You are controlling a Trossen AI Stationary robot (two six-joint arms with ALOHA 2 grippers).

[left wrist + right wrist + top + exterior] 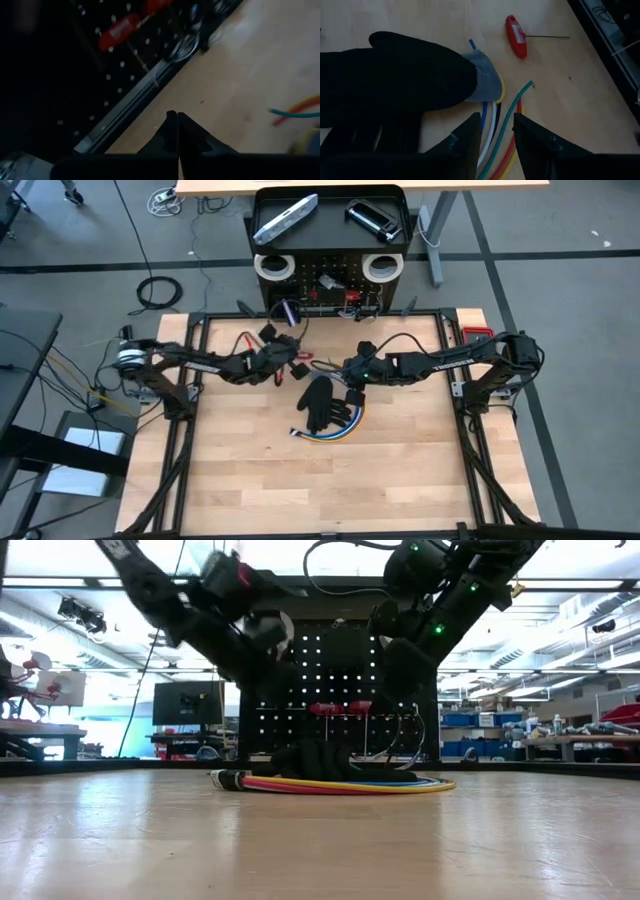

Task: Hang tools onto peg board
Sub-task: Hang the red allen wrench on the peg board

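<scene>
Wooden table (250, 470): black glove (318, 402) on coloured wires (335, 433); red-handled tool (516, 36) near peg board (330, 280). Left gripper (177, 131) clenched, empty. Right gripper (496, 132) parted above wires, grasping nothing.

Pale wood counter (380, 15), smooth and matt; black cloth glove (385, 85), grey knit cuff; glossy red plastic handle (516, 36).

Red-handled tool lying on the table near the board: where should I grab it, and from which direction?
Grip the red-handled tool across its fat red handle, coming straight down from above. It lies flat on the table, apart from the glove and cables; its thin shaft likely offers little to pinch.
</scene>
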